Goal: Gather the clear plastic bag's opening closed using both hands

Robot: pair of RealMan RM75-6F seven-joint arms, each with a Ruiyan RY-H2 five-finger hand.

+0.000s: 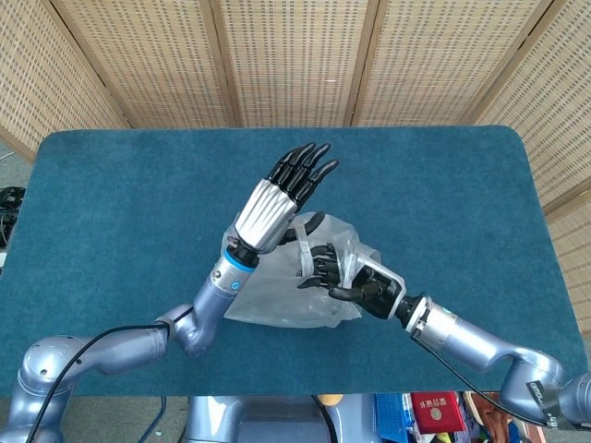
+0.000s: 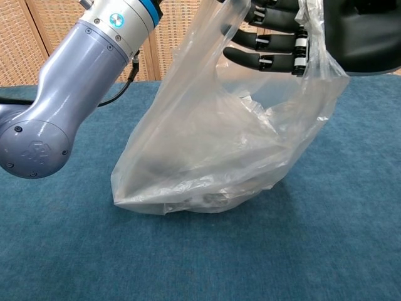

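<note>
A clear plastic bag (image 1: 286,286) sits mid-table on blue cloth (image 1: 120,194). The right hand (image 1: 355,277) grips its rim from the right. The left hand (image 1: 277,198), fingers straight and thumb hooked through the bag's handle, sinks slightly over its left side.

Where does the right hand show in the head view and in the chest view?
Head view: the right hand is just right of centre, its fingers under the bag's top edge.
Chest view: the right hand fills the top right corner, plastic draped over it.
Shared landmark: the bag on the blue table.
</note>
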